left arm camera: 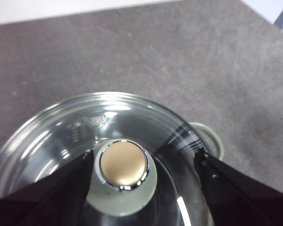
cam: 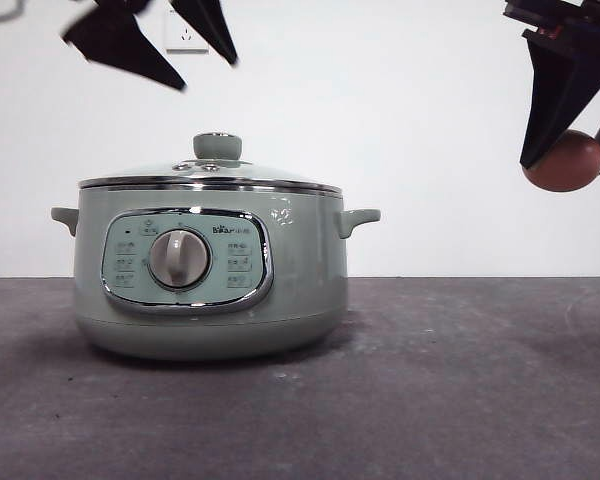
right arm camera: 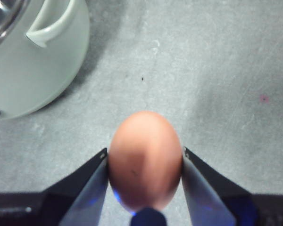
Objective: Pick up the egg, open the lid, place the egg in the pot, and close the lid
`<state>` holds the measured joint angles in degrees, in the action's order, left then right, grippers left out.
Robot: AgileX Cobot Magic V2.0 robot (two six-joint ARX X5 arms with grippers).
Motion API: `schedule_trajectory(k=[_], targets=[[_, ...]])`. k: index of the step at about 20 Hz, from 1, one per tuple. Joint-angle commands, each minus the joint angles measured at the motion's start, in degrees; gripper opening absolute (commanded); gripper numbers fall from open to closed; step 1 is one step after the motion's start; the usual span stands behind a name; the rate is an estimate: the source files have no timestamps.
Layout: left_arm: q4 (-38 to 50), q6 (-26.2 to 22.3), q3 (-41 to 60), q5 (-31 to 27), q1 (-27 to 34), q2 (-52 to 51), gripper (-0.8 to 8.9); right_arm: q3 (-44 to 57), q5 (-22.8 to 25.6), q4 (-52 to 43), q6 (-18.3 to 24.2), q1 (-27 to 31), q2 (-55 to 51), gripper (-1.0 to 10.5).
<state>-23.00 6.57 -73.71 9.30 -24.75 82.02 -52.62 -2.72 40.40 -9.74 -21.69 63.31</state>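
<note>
My left gripper (cam: pixel 195 60), jaws apart, hangs straight above the lid's knob (left arm camera: pixel 123 164); my right gripper (right arm camera: pixel 145 162), clamped on the egg (right arm camera: pixel 145 160), waits beside the pot (cam: pixel 208 270).

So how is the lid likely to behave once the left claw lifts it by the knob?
The lid looks glassy with a chrome rim, so probably stiff and somewhat heavy. Held only by its round knob, it may swing or tilt. The knob's smooth top suggests the open left claw could slip.
</note>
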Motion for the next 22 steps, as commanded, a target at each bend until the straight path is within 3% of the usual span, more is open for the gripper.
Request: schedule_trajectory(k=[1,3,11,13,18,22], targets=[[1.3,-0.8,-0.4,-1.4,-0.3,2.9,3.59,-0.2,0.3,-0.4,0.2,-0.1,-0.1,-0.1],[2.0,-0.9,-0.4,-3.6,-0.3,5.0,3.59,-0.2,0.3,-0.4,0.2,-0.1,-0.1,-0.1],[2.8,-0.9,-0.4,-2.9,-0.8,8.0,3.54,-0.2,1.8,-1.8,0.2,0.0,-0.1,-0.1],[2.5,-0.9,-0.4,-3.0,-0.8,8.0,2.91,-0.2,1.8,-2.0,0.2,0.0,-0.1,-0.1],[-0.4,-2.4,-0.4,-3.0,-0.8,8.0,0.0,-0.2,1.8,-2.6,0.2,0.0,-0.1,-0.1],[0.5,-3.8,-0.4,-3.2,-0.8,8.0,-0.09,-0.2,1.6,-3.1,0.2,0.0,-0.1,-0.1]])
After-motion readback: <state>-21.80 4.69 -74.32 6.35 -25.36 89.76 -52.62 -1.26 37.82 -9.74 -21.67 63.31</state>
